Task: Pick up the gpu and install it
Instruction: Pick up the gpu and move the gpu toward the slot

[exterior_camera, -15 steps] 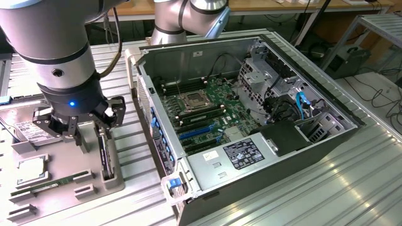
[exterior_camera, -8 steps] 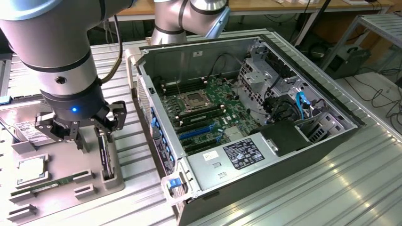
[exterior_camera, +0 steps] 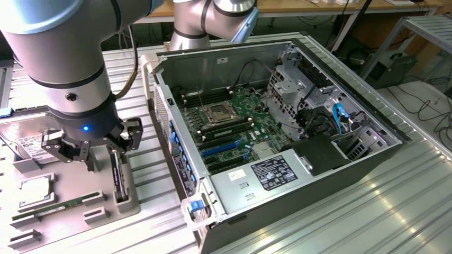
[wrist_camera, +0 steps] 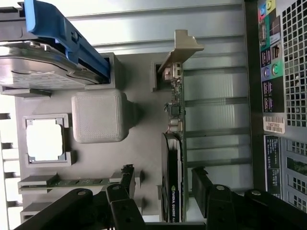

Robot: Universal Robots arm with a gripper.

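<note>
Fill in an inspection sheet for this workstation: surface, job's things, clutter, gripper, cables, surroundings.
Surface: ribbed metal table carrying a grey fixture tray and an open computer case.
Job's things: gpu standing on edge in a tray slot; motherboard exposed inside the case.
Clutter: hard drive, processor and memory stick in the tray.
Gripper: gripper open, one finger on each side of the gpu, no grip seen.
Cables: blue cables inside the case; black cables on the floor.
Surroundings: wooden bench behind the table.
</note>
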